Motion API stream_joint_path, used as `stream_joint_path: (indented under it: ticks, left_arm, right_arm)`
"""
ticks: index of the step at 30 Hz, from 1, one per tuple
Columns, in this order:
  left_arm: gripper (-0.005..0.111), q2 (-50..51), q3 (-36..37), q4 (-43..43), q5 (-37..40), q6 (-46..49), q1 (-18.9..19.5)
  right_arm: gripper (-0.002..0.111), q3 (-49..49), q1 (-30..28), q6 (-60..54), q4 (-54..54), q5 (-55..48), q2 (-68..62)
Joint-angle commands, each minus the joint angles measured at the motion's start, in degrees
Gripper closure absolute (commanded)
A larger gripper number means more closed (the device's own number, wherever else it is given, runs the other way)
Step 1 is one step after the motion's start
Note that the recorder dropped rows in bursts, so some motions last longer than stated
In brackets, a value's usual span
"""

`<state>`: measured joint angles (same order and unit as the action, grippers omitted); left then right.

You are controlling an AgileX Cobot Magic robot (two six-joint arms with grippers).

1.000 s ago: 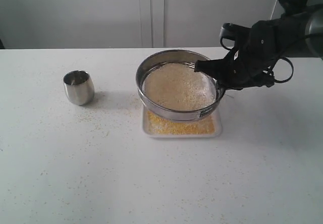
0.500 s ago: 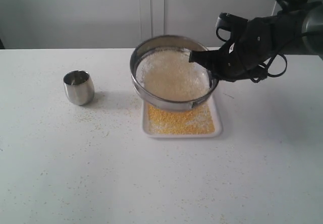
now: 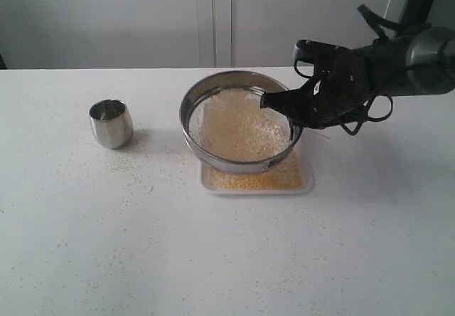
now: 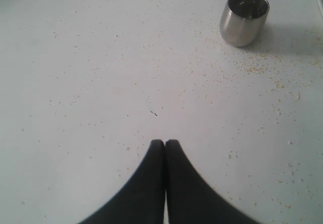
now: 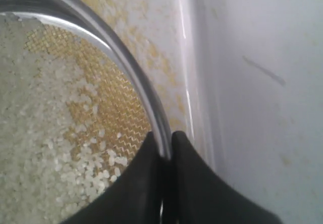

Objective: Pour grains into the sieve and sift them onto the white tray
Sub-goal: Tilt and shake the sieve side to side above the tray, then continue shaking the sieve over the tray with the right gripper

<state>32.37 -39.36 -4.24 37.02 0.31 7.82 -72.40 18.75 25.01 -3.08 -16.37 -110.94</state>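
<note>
Steel sieve (image 3: 234,165) rim | pinched between right jaws | over white tray (image 3: 249,191)

The right gripper (image 3: 276,103) is holding the sieve (image 3: 234,164) by its rim, tilted just above the white tray (image 3: 245,190), while pale grains (image 3: 238,127) are lying on its mesh and a steel cup (image 3: 111,123) is standing well apart on the table (image 3: 213,259)

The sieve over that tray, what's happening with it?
The right gripper pinches the sieve by its rim and holds it over the white tray. Coarse pale grains sit inside it, while fine yellow grains lie on the tray below. The left gripper is shut and empty above the table, with a steel cup standing nearby.
</note>
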Motion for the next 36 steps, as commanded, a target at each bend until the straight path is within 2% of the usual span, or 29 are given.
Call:
stream_joint_path:
  ticks: [1,2,3,4,6,7,8,10,11,12,13,14,15,16,17,18,19,20,22,23,24,28,30,32,33,34,36]
  left_arm:
    - [0.107,-0.34,0.19,-0.03,0.32,0.17,0.01]
    - [0.107,-0.34,0.19,-0.03,0.32,0.17,0.01]
    - [0.107,-0.34,0.19,-0.03,0.32,0.17,0.01]
    - [0.107,-0.34,0.19,-0.03,0.32,0.17,0.01]
    - [0.107,-0.34,0.19,-0.03,0.32,0.17,0.01]
    - [0.107,-0.34,0.19,-0.03,0.32,0.17,0.01]
    - [0.107,-0.34,0.19,-0.03,0.32,0.17,0.01]
    - [0.107,-0.34,0.19,-0.03,0.32,0.17,0.01]
    - [0.107,-0.34,0.19,-0.03,0.32,0.17,0.01]
    - [0.107,-0.34,0.19,-0.03,0.32,0.17,0.01]
    - [0.107,-0.34,0.19,-0.03,0.32,0.17,0.01]
    - [0.107,-0.34,0.19,-0.03,0.32,0.17,0.01]
    - [0.107,-0.34,0.19,-0.03,0.32,0.17,0.01]
    - [0.107,-0.34,0.19,-0.03,0.32,0.17,0.01]
    - [0.107,-0.34,0.19,-0.03,0.32,0.17,0.01]
    - [0.107,-0.34,0.19,-0.03,0.32,0.17,0.01]
    - [0.107,-0.34,0.19,-0.03,0.32,0.17,0.01]
    - [0.107,-0.34,0.19,-0.03,0.32,0.17,0.01]
    - [0.107,-0.34,0.19,-0.03,0.32,0.17,0.01]
    - [0.107,-0.34,0.19,-0.03,0.32,0.17,0.01]
    - [0.107,-0.34,0.19,-0.03,0.32,0.17,0.01]
    - [0.107,-0.34,0.19,-0.03,0.32,0.17,0.01]
    - [0.107,-0.34,0.19,-0.03,0.32,0.17,0.01]
    - [0.107,-0.34,0.19,-0.03,0.32,0.17,0.01]
    - [0.107,-0.34,0.19,-0.03,0.32,0.17,0.01]
    - [0.107,-0.34,0.19,-0.03,0.32,0.17,0.01]
    - [0.107,-0.34,0.19,-0.03,0.32,0.17,0.01]
  right_arm:
    - [0.108,-2.32,0.20,1.12,7.04,-3.44,0.52]
    - [0.108,-2.45,0.48,0.88,7.65,-8.90,1.22]
    - [0.108,-2.12,0.60,0.88,7.36,-9.64,1.48]
    - [0.108,-2.07,0.60,0.70,6.69,-6.47,1.48]
    - [0.108,-2.22,0.46,0.58,2.19,6.29,0.53]
    - [0.108,-2.76,0.06,0.58,1.71,8.28,0.07]
    - [0.108,-5.27,0.10,1.81,5.66,-2.46,0.81]
    - [0.108,-6.03,0.57,-3.32,3.70,-17.50,2.85]
    - [0.108,-6.03,0.62,-3.65,2.57,-16.11,3.10]
    - [0.108,-6.79,0.33,-3.37,2.30,-7.09,2.68]
    - [0.108,-7.86,-0.17,-2.58,2.65,-3.98,1.94]
    - [0.108,-11.17,-0.53,-1.47,4.53,-10.59,0.60]
    - [0.108,-12.67,-0.53,-4.65,4.69,-24.29,0.76]
    - [0.108,-12.35,0.07,-7.44,4.69,-29.87,1.12]
    - [0.108,-10.93,0.53,-10.88,4.55,-29.15,1.55]
    - [0.108,-10.80,0.54,-11.57,4.55,-23.72,1.55]
    - [0.108,-11.16,0.25,-11.33,4.46,-9.43,-0.24]
    - [0.108,-11.78,-0.01,-11.04,4.64,-5.60,-1.33]
    - [0.108,-14.29,-0.42,-8.38,6.78,-18.52,-1.73]
    - [0.108,-14.08,-0.42,-8.79,5.88,-30.67,-1.09]
    - [0.108,-13.69,-0.42,-8.92,5.76,-32.13,-1.09]
    - [0.108,-13.27,-0.76,-10.73,3.08,-11.36,-2.80]
    - [0.108,-14.03,-0.88,-9.11,6.66,-15.16,-2.77]
    - [0.108,-14.21,-0.88,-9.68,10.14,-28.41,-1.64]
    - [0.108,-13.99,-0.75,-9.81,10.04,-30.97,-1.54]
    - [0.108,-13.71,-0.62,-9.80,9.26,-29.23,-1.54]
    - [0.108,-13.45,-0.62,-9.80,6.04,-15.74,-2.41]
